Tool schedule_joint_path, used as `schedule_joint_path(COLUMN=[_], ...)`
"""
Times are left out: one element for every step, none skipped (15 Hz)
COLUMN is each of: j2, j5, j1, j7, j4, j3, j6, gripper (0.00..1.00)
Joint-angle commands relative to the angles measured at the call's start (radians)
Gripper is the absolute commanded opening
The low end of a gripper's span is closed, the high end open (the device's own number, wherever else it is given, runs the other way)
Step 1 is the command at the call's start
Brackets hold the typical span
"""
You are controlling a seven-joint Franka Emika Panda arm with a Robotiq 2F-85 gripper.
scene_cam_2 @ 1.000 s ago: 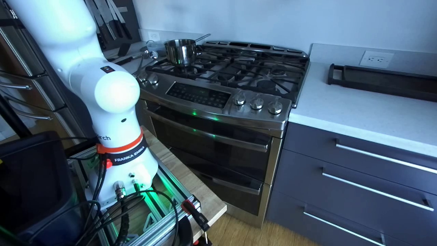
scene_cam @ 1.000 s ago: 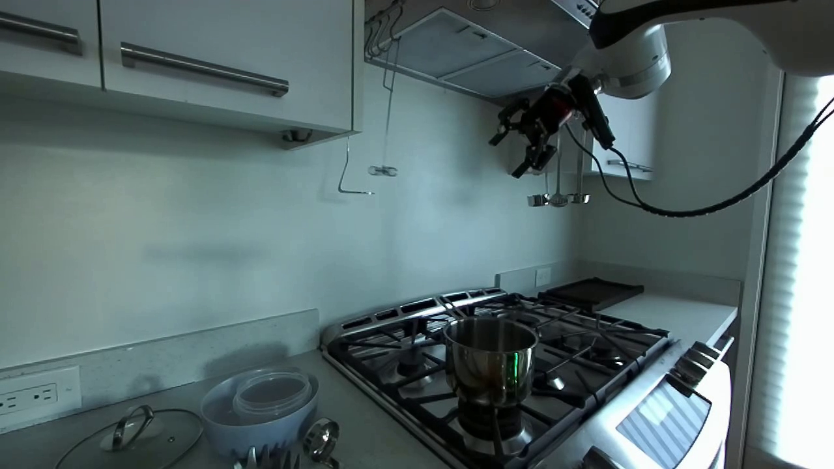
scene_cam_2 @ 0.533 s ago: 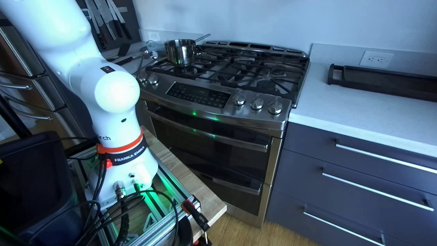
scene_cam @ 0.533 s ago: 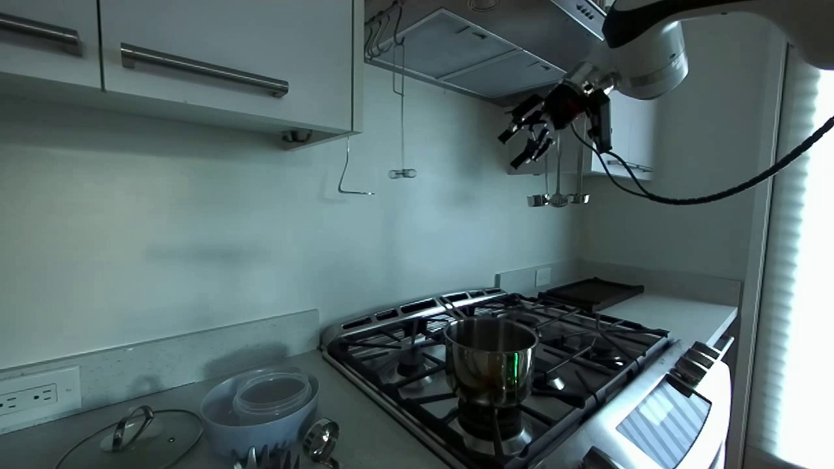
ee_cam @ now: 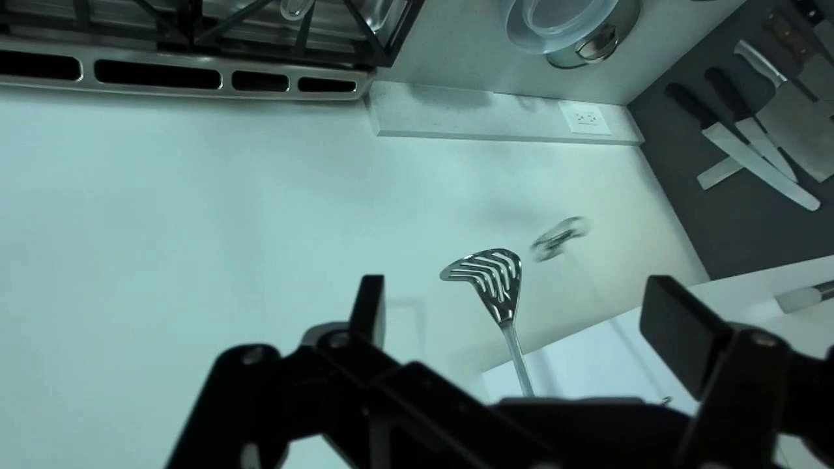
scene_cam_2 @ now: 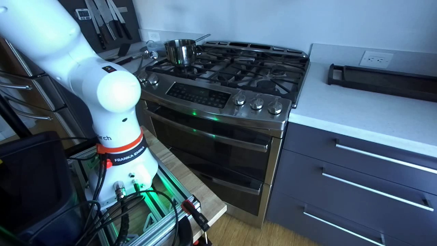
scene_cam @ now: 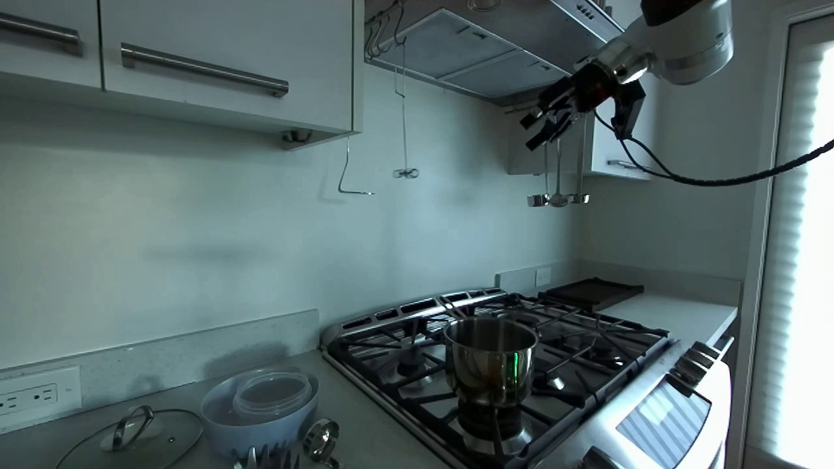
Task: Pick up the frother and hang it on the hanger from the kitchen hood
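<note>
The frother (scene_cam: pixel 405 173) was silvery, the kitchen hood (scene_cam: pixel 482 52) grey and the gripper (ee_cam: pixel 518 312) black. White covered the robot arm (scene_cam_2: pixel 112 89), broken by an orange-red band (scene_cam_2: pixel 126 147) and a black label strip (scene_cam_2: pixel 131 156) lettered in white. The saucepan (scene_cam_2: pixel 181 54) gleamed silver with a streak of green. Black ran through the burner grates (scene_cam_2: pixel 239 70) and the handled tray (scene_cam_2: pixel 389 79). The overhead cabinets (scene_cam: pixel 228 36) were white with brushed-grey bar handles (scene_cam: pixel 205 69), the drawer fronts (scene_cam_2: pixel 358 205) slate blue, the bowl (scene_cam: pixel 254 435) bluish white and the plank floor (scene_cam_2: pixel 232 234) honey brown. Pale diagonal stripes crossed the oven control panel (scene_cam: pixel 671 426) in an exterior view
</note>
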Motion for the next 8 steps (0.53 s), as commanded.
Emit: schedule_joint_path(j2=[-0.109,-0.131,-0.153,-0.172,-0.19,-0.204,-0.217,-0.229], j5=[-0.02,-0.026,-0.031,-0.037,-0.039,-0.041,-0.044,-0.048], j1=[0.027,0.027,0.026,0.025,0.025,0.025,0.027,0.028], j7=[-0.028,-0.02,-0.011,-0.006,-0.002,-0.001,0.001,0.0], j4=[-0.104,-0.12,-0.138,-0.156,-0.171,-0.185,-0.196,-0.207], j3=[-0.032,-0.034,-0.037,-0.039,-0.043,-0.047,-0.05,-0.054], j6=[-0.004,0.001,0.006,0.011,0.016,0.019,0.019,0.02], gripper=[1.0,1.0,1.0,1.0,1.0,1.0,1.0,1.0])
